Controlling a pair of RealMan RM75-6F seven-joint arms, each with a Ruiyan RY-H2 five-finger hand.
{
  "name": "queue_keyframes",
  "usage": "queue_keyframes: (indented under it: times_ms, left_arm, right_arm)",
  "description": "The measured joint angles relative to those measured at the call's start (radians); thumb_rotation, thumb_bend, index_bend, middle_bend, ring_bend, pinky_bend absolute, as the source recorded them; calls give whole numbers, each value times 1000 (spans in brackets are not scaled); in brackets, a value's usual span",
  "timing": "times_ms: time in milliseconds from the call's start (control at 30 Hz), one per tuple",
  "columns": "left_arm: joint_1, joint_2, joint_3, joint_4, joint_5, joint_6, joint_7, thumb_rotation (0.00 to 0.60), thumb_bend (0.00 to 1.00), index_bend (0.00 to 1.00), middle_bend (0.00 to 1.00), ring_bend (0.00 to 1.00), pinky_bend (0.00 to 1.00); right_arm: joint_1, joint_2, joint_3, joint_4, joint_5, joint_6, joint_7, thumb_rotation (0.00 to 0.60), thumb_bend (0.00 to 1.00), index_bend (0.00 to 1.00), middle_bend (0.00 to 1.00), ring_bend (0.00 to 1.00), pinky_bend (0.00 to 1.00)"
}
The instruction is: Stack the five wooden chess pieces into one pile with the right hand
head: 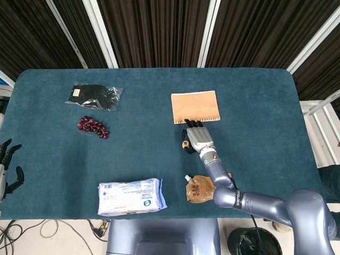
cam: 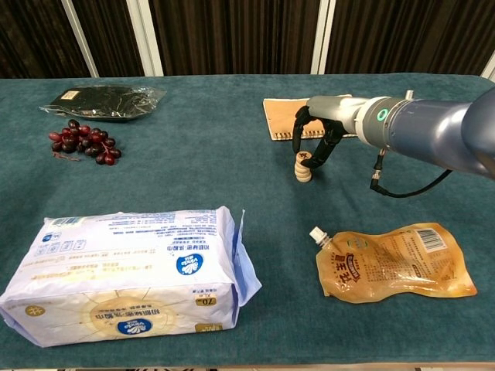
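Observation:
The wooden chess pieces stand as one short upright pile [cam: 303, 169] on the teal cloth just in front of the tan notebook; in the head view the pile [head: 185, 144] peeks out at the left of the hand. My right hand [cam: 319, 133] arches over the pile from the right, and its fingertips [cam: 310, 160] touch the top piece while the thumb curls down on the pile's near right side. From above, the right hand [head: 197, 139] covers most of the pile. My left hand [head: 7, 171] hangs off the table's left edge with fingers spread, holding nothing.
A tan notebook [cam: 288, 119] lies just behind the pile. A brown spouted pouch [cam: 390, 262] lies near the front right, and a large pack of wipes [cam: 128, 272] at the front left. Dark grapes [cam: 81, 141] and a black bagged item [cam: 104, 100] sit at the far left.

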Motion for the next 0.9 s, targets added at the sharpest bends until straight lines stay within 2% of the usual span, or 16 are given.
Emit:
queue_keyframes:
  times_ms: [267, 500, 700, 900]
  left_arm:
    - [0, 0, -1, 1, -1, 1, -1, 600, 624, 176, 0, 0, 0]
    - [2, 0, 1, -1, 4, 5, 1, 600, 624, 175, 0, 0, 0]
    - [3, 0, 1, -4, 5, 9, 6, 600, 624, 173, 0, 0, 0]
    - [4, -1, -1, -6, 6, 14, 6, 600, 624, 164, 1, 0, 0]
  right_arm:
    - [-16, 43, 26, -62, -25, 30, 35, 600, 406, 419, 0, 0, 0]
    - [-86, 145, 28, -205, -88, 103, 85, 600, 406, 373, 0, 0, 0]
    - [-206, 233, -18, -318, -236, 212, 163, 600, 406, 290, 0, 0, 0]
    - [-368, 296, -124, -384, -480, 398, 249, 600, 406, 211, 0, 0, 0]
